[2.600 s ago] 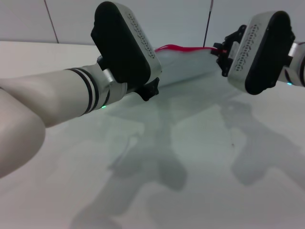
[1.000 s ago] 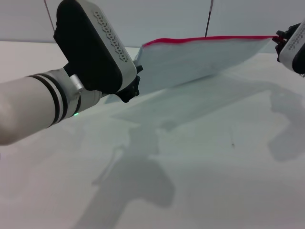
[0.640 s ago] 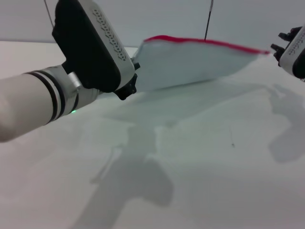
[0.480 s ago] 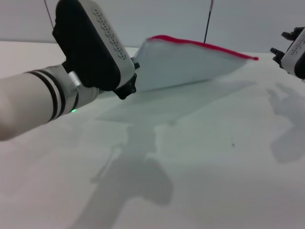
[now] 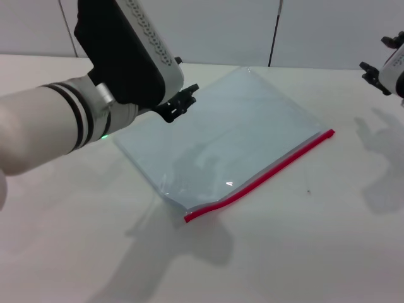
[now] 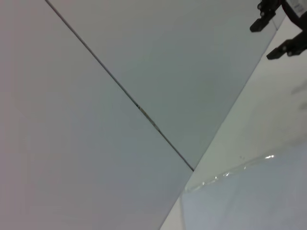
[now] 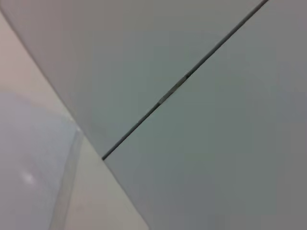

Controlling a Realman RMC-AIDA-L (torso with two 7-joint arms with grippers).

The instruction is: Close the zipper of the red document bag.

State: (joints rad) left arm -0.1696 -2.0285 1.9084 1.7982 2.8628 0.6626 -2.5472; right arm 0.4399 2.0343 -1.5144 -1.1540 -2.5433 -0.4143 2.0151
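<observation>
Two arms stand over our white table, and neither has hold of anything. Flat on it lies the red document bag, its zipper running along the edge nearest us, unbroken from end to end, so we judge it likely closed. Our left gripper hovers well above the bag's far left corner, fingers slightly parted and empty. Our right gripper sits well apart at the right edge, fingers spread with nothing between them, presumably clear of the work.
</observation>
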